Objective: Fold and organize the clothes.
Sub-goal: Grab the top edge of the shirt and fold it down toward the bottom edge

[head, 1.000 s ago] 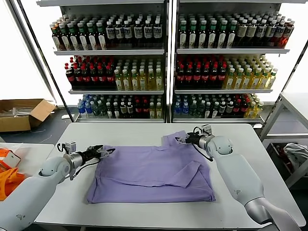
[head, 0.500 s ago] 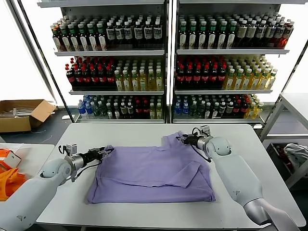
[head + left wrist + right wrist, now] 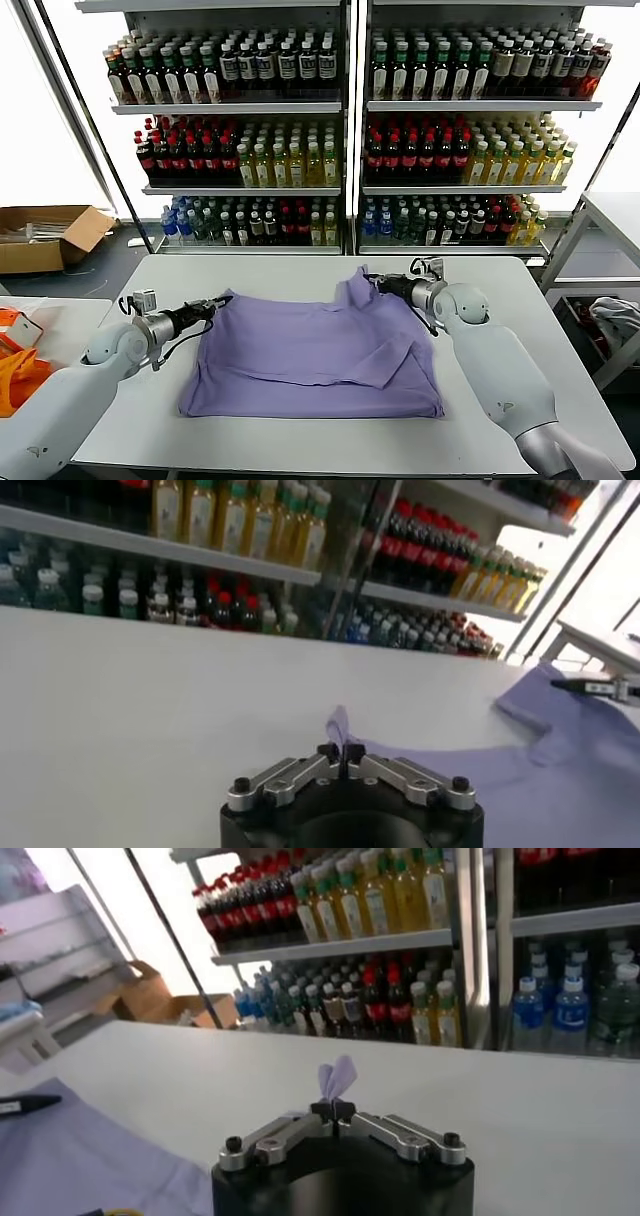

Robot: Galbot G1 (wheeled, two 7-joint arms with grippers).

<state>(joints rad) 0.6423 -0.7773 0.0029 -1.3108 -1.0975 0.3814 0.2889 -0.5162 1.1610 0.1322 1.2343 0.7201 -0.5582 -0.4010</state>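
Soft lavender short-sleeved T-shirt [image 3: 315,352] spread across white table [image 3: 540,330], frame centre | left gripper [image 3: 212,303] pinched on left far corner | right gripper [image 3: 378,284] clamped on right far corner | step: lifting far edge | next: likely folding toward near hem.

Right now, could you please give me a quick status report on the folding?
Left end effector shut on T-shirt corner. Right end effector shut on far corner. Shirt flat on table, nothing in the way.

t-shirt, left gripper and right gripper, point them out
T-shirt [image 3: 310,350], head view, middle of the cloth.
Left gripper [image 3: 212,303], head view, fingertips pinching a corner.
Right gripper [image 3: 377,282], head view, fingertips pinching the far edge.
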